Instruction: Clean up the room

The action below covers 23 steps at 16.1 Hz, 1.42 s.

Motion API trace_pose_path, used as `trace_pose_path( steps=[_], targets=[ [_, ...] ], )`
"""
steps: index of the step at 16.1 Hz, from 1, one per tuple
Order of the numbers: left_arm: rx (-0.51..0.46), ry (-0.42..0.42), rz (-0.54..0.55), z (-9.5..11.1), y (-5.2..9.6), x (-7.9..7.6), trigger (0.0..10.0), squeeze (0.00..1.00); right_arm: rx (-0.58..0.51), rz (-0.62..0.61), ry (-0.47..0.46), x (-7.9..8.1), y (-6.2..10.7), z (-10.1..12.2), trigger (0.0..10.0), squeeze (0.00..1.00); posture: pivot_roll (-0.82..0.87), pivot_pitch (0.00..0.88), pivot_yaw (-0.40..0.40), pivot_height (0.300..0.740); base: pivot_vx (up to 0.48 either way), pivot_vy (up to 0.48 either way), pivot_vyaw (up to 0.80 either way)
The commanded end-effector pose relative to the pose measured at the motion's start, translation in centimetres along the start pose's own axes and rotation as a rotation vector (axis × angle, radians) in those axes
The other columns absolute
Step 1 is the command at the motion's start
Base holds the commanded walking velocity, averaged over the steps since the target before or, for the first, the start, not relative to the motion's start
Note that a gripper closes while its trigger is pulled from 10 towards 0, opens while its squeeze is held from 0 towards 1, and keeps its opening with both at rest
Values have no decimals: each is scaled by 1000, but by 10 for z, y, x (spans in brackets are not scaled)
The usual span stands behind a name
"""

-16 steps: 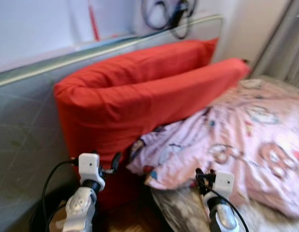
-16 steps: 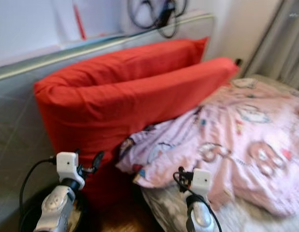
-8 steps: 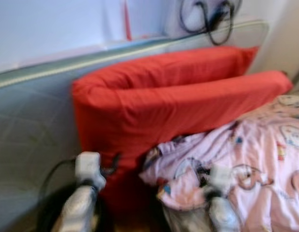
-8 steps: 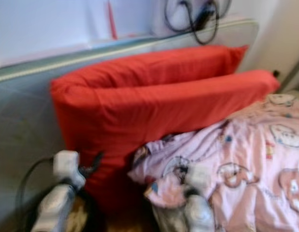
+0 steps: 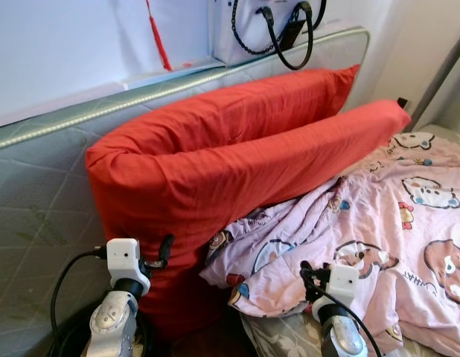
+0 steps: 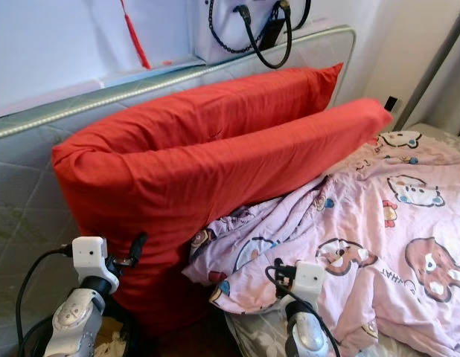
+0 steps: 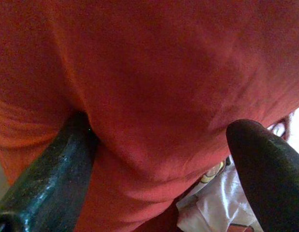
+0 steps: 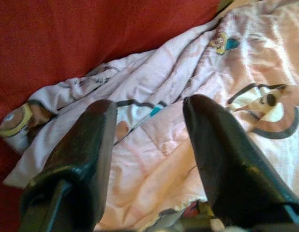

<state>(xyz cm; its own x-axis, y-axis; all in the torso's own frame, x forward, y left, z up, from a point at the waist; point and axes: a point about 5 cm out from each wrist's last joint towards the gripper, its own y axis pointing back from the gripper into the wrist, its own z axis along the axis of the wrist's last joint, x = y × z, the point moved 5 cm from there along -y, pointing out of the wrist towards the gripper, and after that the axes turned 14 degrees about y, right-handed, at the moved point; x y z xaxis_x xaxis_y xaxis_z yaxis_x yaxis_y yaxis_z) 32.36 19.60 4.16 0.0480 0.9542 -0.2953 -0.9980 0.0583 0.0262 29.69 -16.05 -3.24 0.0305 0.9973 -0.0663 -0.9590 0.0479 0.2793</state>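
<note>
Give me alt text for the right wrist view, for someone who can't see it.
The right gripper, its two black fingers spread open, hovers over a rumpled pink cartoon-print blanket. A red pillow lies beyond the blanket's edge.

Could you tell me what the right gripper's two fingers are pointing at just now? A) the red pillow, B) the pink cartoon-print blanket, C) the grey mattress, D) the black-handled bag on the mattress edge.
B: in the right wrist view the right gripper has its open fingers over the pink cartoon-print blanket, with the red pillow lying further off behind it.
</note>
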Motion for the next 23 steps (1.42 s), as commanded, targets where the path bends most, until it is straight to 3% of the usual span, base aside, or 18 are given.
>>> trace_pose_path(
  steps=[1, 5, 6, 9, 12, 16, 19, 23],
  targets=[
    [18, -14, -64, -3, -3, -16, 10000, 0, 11, 4, 0, 0, 0, -2, 10000, 0, 56, 3, -10, 740, 0, 0, -569],
    [32, -22, -67, -7, -1, -17, 10000, 0, 18, 11, -3, 2, 1, -4, 10000, 0, 59, 3, -11, 740, 0, 0, -569],
    [41, -62, -69, -9, 0, -16, 10000, 0, 20, 12, -3, 2, 1, -4, 10000, 0, 60, 1, -11, 740, 0, -458, -575],
    [49, -14, -39, -12, 0, -11, 10000, 0, 22, 15, -3, 2, 1, -4, 10000, 0, 59, 0, -11, 740, 0, -155, -569],
    [60, -28, -30, -15, 2, -10, 10000, 0, 26, 21, -2, 3, 1, -5, 10000, 0, 61, 0, -12, 740, 0, 0, -571],
    [125, -12, 40, -35, 16, 6, 10000, 0, 30, 29, 0, 4, 2, -7, 10000, 0, 60, 0, -12, 740, 0, 0, -422],
    [116, 20, 76, -35, 19, 11, 10000, 0, 27, 29, 0, 4, 2, -6, 10000, 0, 63, 0, -13, 740, 0, 0, 0],
    [62, 20, 238, -24, 18, 37, 10000, 0, 31, 34, 4, 5, 2, -7, 10000, 0, 66, 0, -12, 740, 0, 240, 0]
  ],
)
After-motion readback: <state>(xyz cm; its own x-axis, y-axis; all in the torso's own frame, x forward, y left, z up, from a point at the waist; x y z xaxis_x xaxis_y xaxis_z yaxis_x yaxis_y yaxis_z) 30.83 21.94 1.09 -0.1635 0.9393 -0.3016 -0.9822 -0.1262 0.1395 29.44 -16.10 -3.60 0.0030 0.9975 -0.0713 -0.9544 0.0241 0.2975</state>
